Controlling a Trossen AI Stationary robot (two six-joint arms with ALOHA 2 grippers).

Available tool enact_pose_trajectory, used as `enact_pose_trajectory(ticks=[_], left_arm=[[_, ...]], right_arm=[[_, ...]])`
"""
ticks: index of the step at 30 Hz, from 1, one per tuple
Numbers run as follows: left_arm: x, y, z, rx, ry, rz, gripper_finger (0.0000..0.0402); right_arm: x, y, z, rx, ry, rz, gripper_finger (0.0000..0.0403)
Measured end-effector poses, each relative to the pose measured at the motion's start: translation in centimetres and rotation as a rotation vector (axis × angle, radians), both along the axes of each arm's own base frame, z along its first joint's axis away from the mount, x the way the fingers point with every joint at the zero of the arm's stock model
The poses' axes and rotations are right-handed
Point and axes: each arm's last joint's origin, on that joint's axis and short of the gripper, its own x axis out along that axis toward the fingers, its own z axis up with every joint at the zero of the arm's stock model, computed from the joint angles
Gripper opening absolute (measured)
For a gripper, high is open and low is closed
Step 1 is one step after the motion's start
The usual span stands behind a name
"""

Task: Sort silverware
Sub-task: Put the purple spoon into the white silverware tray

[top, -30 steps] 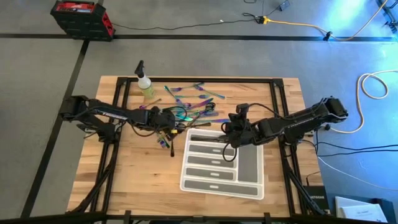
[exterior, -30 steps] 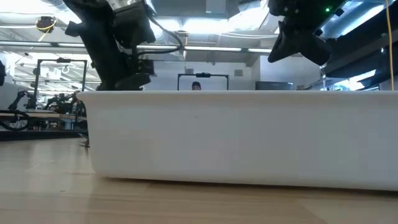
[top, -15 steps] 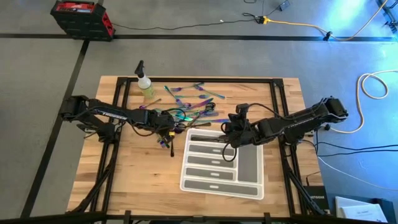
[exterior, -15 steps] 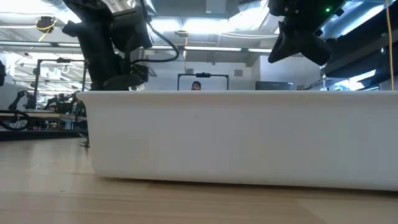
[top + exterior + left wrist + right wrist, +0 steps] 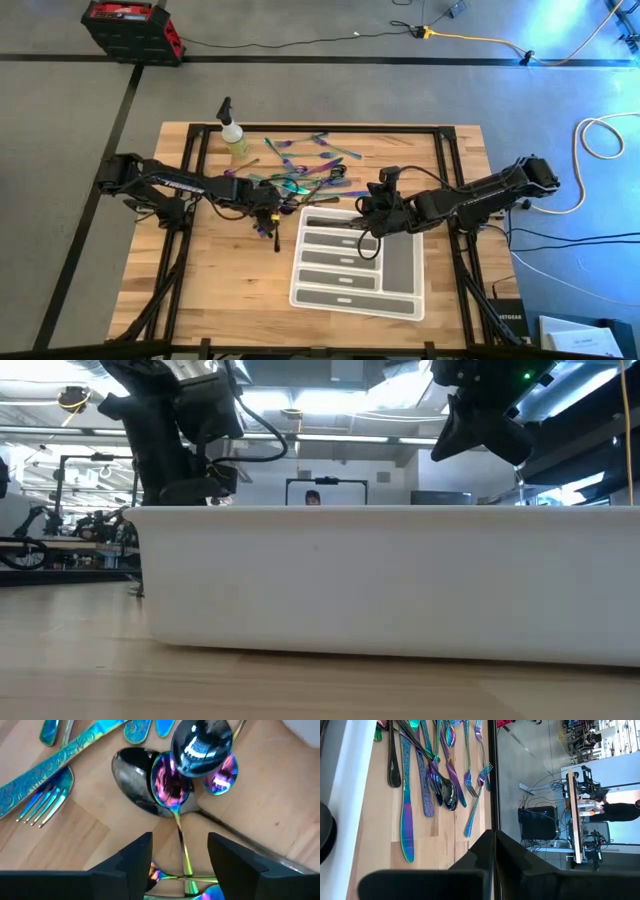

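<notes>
Left gripper (image 5: 180, 855) low over the silverware pile (image 5: 300, 170), fingers (image 5: 131, 857) parted, nothing clamped; the thin stem of a rainbow spoon (image 5: 170, 785) runs up through the gap between them. That spoon's glossy purple-green bowl lies on a dark black spoon (image 5: 132, 782), smooth and mirror-like, on pale wood-grain table (image 5: 210, 270). An embossed blue-green fork (image 5: 45, 805) sits nearby. Right gripper (image 5: 492, 855) pinched fully together, empty, over the far end of the white compartment tray (image 5: 405, 270); long slim forks and spoons lie scattered beyond it.
</notes>
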Motion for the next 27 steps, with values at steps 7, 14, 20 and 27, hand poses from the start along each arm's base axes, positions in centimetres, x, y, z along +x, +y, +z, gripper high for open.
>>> enact_pose_trajectory(ticks=[7, 14, 20, 27], left_arm=[[-0.2, 0.0, -1.3, -0.01, -0.045, 0.004, 0.0168], [-0.1, 0.0, -2.4, -0.009, -0.023, 0.011, 0.0168], [0.4, 0.0, -3.7, 0.006, 0.009, 0.015, 0.0167], [0.5, 0.0, -3.7, 0.002, 0.002, -0.004, 0.0101]], right_arm=[[0.0, 0.0, 0.0, 0.0, 0.0, -0.001, 0.0], [0.0, 0.0, 0.0, 0.001, -0.001, -0.001, 0.0], [0.0, 0.0, 0.0, 0.0, 0.0, -0.001, 0.0], [0.0, 0.0, 0.0, 0.0, 0.003, -0.001, 0.0]])
